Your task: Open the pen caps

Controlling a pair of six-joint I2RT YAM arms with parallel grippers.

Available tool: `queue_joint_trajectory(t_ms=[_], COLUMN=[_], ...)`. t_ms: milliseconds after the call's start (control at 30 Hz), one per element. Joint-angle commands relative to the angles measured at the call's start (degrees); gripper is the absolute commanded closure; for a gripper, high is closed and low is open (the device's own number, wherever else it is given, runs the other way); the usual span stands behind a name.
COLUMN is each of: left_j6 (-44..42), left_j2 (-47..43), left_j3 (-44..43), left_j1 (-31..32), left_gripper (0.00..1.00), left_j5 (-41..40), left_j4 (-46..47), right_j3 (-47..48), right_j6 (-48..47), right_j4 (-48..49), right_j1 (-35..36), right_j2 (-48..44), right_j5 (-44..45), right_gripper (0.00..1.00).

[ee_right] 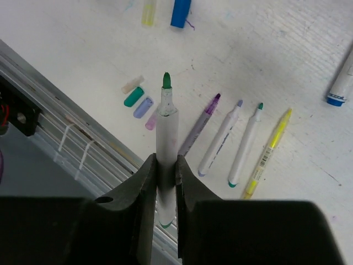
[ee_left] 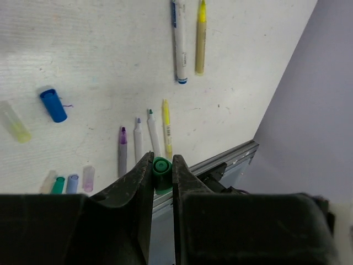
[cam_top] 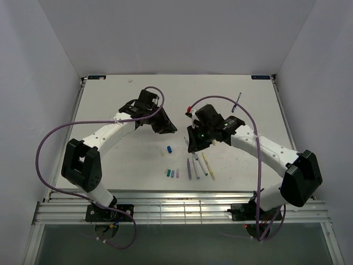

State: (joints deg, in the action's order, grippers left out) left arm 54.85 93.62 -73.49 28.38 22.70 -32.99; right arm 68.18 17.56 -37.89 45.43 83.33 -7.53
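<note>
The left tool (ee_left: 162,163) is closed down to a narrow gap on a green cap (ee_left: 161,167). The stubby cylinder is pinched between the tips of the two dark fingers, low in the middle of the left wrist view.

The right tool (ee_right: 165,164) is almost fully closed on a green-tipped pen (ee_right: 166,118) and clamps the whitish barrel on both sides. The bare green nib points toward the top of the frame, and the barrel's lower end shows below the fingers. The cap is off this pen — cap in one tool, barrel in the other.

From above, the two tools hang apart over the middle of the bench (cam_top: 110,99).

Below them in the right wrist view, four uncapped pens lie side by side:
- a purple pen (ee_right: 199,124)
- a lilac-tipped pen (ee_right: 220,138)
- a white pen with a green nib (ee_right: 246,144)
- a yellow pen (ee_right: 270,152)

To their left is a short diagonal row of loose caps:
- a pale cap (ee_right: 133,84)
- a teal cap (ee_right: 133,97)
- a lilac cap (ee_right: 143,107)
- a pink cap (ee_right: 151,122)

A blue cap (ee_right: 180,12) and a pale yellow cap (ee_right: 148,12) lie next to each other at the top edge.
</note>
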Motion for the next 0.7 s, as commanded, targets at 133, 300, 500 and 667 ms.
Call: queue_joint_trajectory(t_ms=[133,300,500,667], left_j6=[-7.56,-8.79,-11.07,-12.05], left_j2=[-7.75,-7.93,-4.69,-1.0], left_j3=[4.66,10.47,12.24,11.35], left_j1=[-0.43,-1.75,-2.63,-2.72], left_gripper=[1.0,1.0,1.0,1.0], left_j5=[-11.18,-12.67,-14.7,-15.84], left_j4=[-9.98,-11.22,-10.86,-10.78], right_j3=[-0.16,3.79,7.05,7.4], right_j6=[-1.74,-4.2,-6.49,-7.36], right_j4=[4.49,2.3,2.21,2.82], right_j1=[-15.78,-18.54,-21.08,-25.12], right_j2=[-0.02,5.95,11.14,13.7], right_j5=[-8.56,-0.22,4.89,3.84], right_gripper=[0.92,0.92,0.92,0.92])
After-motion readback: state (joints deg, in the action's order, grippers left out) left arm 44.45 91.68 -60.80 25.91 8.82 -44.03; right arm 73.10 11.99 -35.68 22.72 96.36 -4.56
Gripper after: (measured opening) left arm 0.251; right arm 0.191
